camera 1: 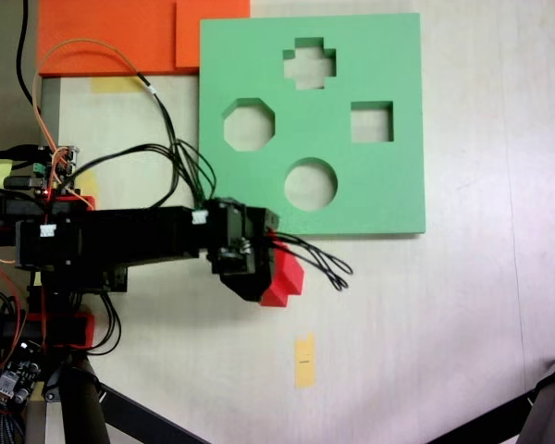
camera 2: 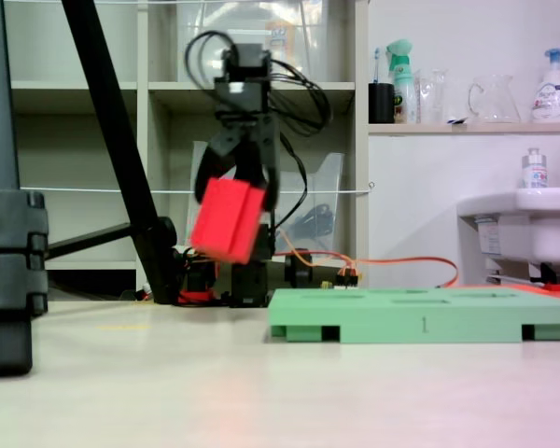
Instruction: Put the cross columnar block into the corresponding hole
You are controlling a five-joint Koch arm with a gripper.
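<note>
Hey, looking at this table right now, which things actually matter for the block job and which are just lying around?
Part of the job:
red cross block, held off the table by the gripper
green board
cross-shaped hole

Just lying about:
orange foam sheets
yellow tape strip
spray bottles on the shelf

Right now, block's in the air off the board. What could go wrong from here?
1. The red cross block hangs tilted in the gripper; entering the plus-shaped hole skewed, it may jam on the edges.
2. That hole sits at the far edge of the green board, past the round hole and octagonal hole; a low carry could clip the board's edge or shift it.
</note>
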